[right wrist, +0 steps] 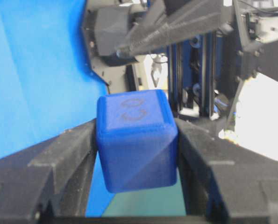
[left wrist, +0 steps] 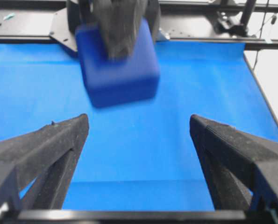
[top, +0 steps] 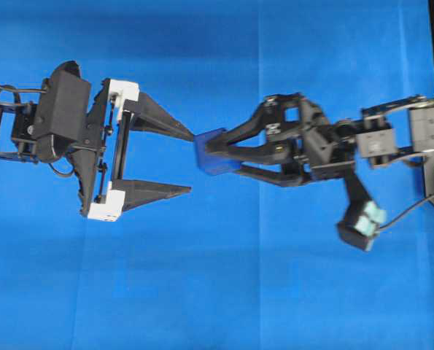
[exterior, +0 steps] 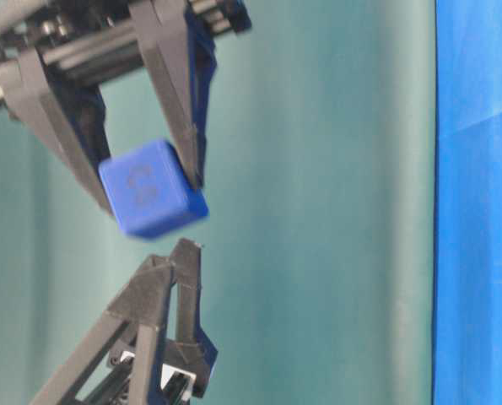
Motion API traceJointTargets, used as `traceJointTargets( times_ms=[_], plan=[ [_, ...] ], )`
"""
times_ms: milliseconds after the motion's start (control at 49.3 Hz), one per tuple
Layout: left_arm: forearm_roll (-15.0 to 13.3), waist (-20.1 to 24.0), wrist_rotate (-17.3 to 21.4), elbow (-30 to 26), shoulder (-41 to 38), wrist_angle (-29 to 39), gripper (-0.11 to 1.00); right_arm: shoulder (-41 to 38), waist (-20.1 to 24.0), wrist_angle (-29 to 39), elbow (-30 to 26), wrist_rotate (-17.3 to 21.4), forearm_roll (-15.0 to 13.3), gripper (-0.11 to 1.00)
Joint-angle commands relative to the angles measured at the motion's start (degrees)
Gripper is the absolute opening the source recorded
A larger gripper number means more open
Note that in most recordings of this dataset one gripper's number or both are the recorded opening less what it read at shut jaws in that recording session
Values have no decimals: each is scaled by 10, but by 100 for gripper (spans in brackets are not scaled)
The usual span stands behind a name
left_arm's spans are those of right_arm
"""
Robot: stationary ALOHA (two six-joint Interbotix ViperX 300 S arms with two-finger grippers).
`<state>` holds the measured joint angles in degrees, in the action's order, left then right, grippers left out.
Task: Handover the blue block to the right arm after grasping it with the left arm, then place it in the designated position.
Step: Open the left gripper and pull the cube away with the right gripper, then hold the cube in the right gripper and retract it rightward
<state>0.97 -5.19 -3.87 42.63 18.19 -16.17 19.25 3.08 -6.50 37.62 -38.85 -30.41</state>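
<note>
Hanging above the blue cloth (top: 202,292), the block (top: 211,152) sits clamped between the right gripper's (top: 218,154) fingers; the left gripper (top: 190,163) stands spread wide and empty, one fingertip just beside the block; only the right wrist and table-level views show the dark curved marks on one face; the left wrist view blurs the block.
</note>
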Motion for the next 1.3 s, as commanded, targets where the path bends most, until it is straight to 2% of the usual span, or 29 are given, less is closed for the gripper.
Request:
traceJointTargets(
  times_ms=[0, 284, 527, 669, 831, 1013, 1135, 1277],
  plan=[
    [0, -1, 0, -4, 13, -4, 93, 32, 0, -3, 6, 1, 2, 43],
    [0, -1, 0, 1, 19, -5, 93, 90, 1, 23, 41, 1, 1, 43],
    [1, -1, 0, 1, 19, -4, 93, 103, 8, 51, 48, 2, 2, 43],
    [0, 0, 0, 1, 19, -5, 93, 104, 7, 48, 47, 30, 18, 43],
    [1, 0, 2, 0, 19, -5, 93, 105, 8, 56, 47, 105, 58, 43],
    [1, 1, 5, 0, 20, -5, 93, 112, 7, 66, 47, 227, 105, 43],
    [1, 1, 7, 1, 19, -5, 93, 117, 8, 66, 47, 316, 122, 43],
    [0, 1, 8, 0, 19, -5, 93, 122, 8, 70, 47, 426, 125, 42]
  ],
)
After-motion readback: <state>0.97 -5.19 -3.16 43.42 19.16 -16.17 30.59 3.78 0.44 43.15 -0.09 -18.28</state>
